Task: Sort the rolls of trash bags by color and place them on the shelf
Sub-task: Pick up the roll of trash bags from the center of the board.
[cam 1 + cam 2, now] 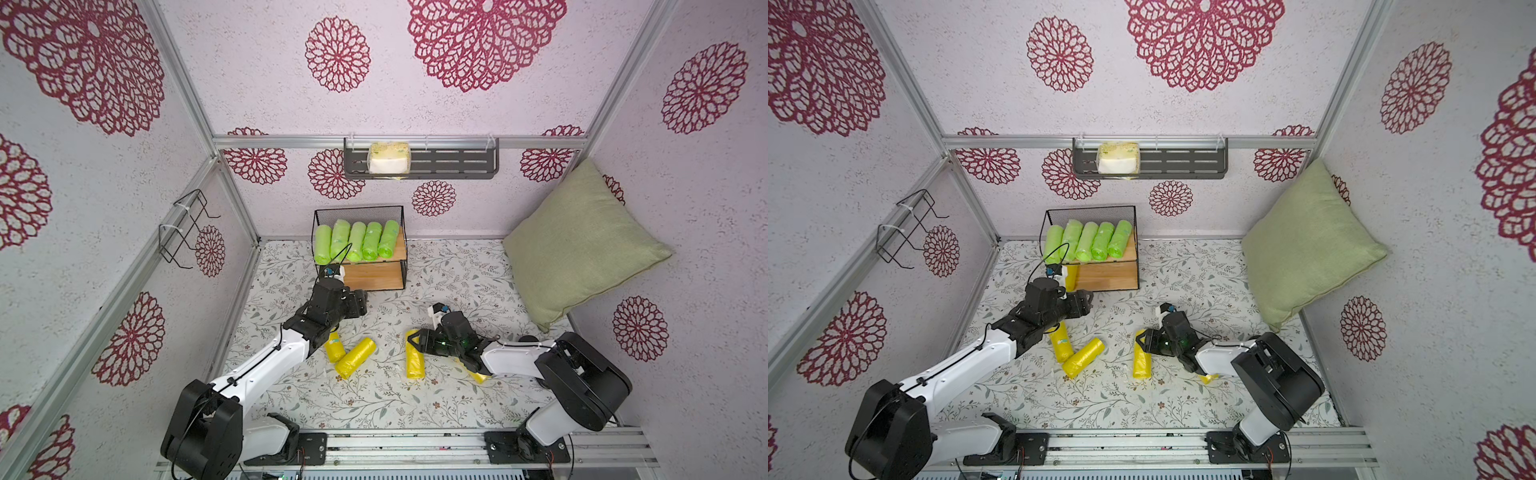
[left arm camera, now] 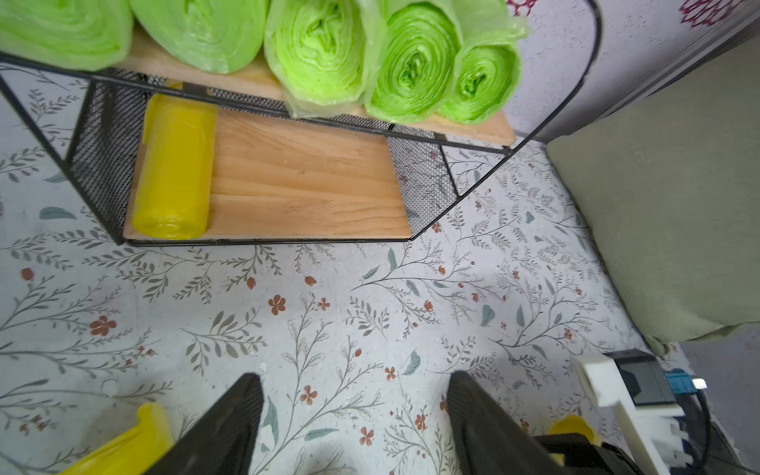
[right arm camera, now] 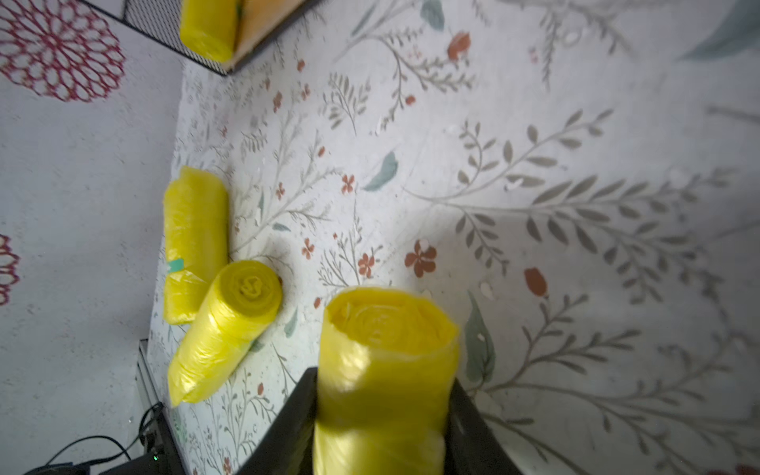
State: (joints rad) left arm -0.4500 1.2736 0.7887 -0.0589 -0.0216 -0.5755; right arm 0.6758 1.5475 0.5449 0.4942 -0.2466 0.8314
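The shelf (image 1: 378, 278) (image 2: 308, 185) stands at the back of the table. Several green rolls (image 1: 357, 241) (image 2: 415, 70) lie side by side on its top board. One yellow roll (image 2: 172, 172) (image 1: 1071, 276) lies at the left end of its lower board. My left gripper (image 1: 361, 303) (image 2: 353, 378) hovers open and empty just in front of the shelf. My right gripper (image 1: 415, 338) (image 3: 384, 395) is shut on a yellow roll (image 1: 414, 361) (image 3: 386, 349) at mid table. Two more yellow rolls (image 1: 334, 349) (image 1: 355, 357) lie touching beside my left forearm. Another yellow roll (image 1: 478, 377) peeks out under my right arm.
A green pillow (image 1: 582, 245) leans in the back right corner. A dark slotted wall rack (image 1: 457, 162) holds a wrapped pack (image 1: 388, 160). A bare wire hanger (image 1: 183, 228) hangs on the left wall. The table has a floral cover (image 1: 374, 399).
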